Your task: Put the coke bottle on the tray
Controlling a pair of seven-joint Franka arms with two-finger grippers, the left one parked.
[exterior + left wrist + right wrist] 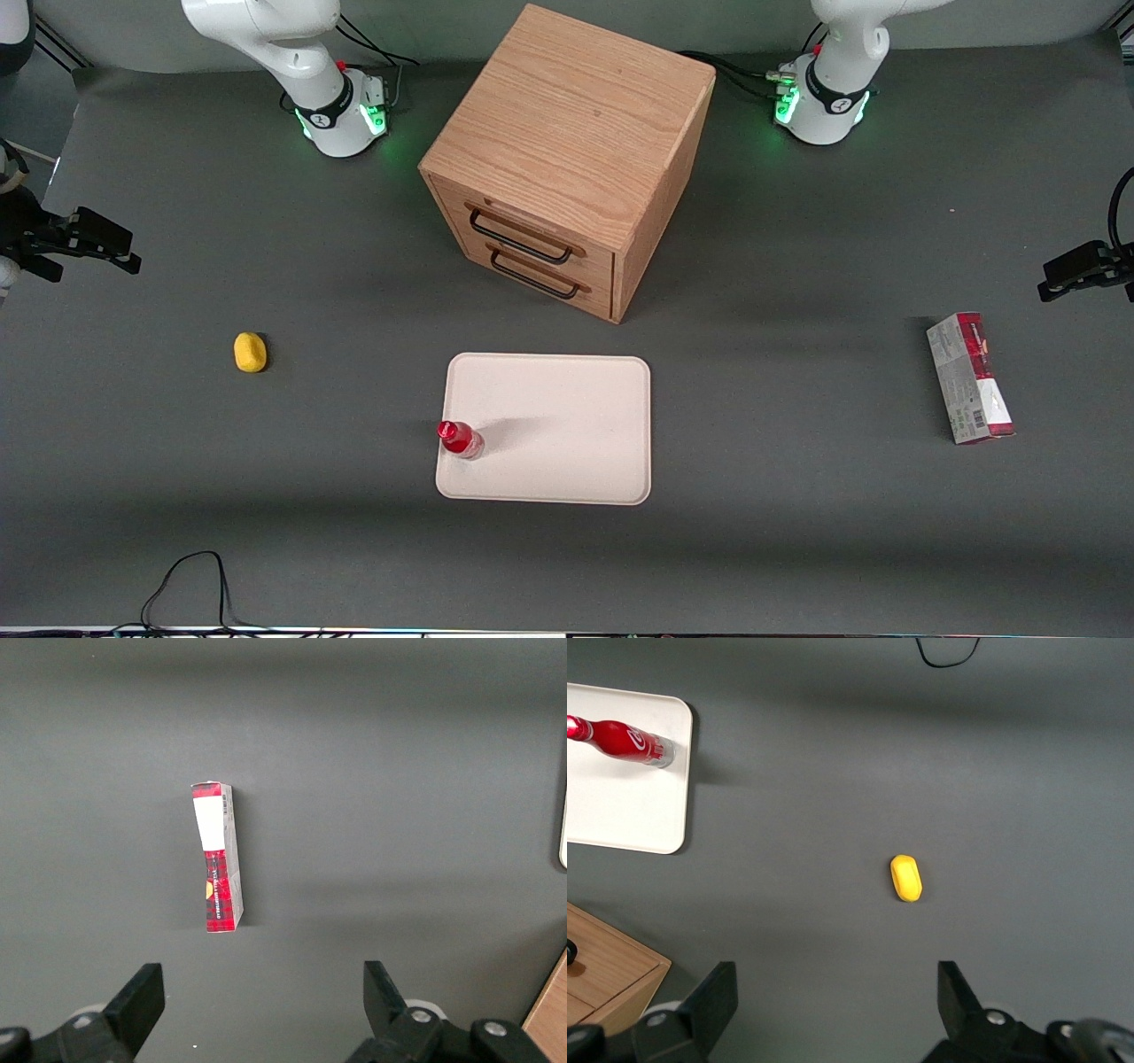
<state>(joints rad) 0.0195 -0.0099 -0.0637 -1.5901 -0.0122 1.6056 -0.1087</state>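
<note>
The gripper (833, 1010) hangs wide open and empty above the table, well apart from the tray (567, 425). The coke bottle (460, 439) stands upright on the tray, at its edge toward the working arm's end

White arm (266, 35) with green-lit base, black end effector (833, 1010).

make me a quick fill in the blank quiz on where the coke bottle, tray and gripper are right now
1. The coke bottle stands on the ____.
2. The gripper is open and holds ____.
3. The tray lies in front of the wooden ____.
4. The small object on the table nearest the gripper is ____ in colour.

Missing words: tray; nothing; drawer cabinet; yellow
</note>
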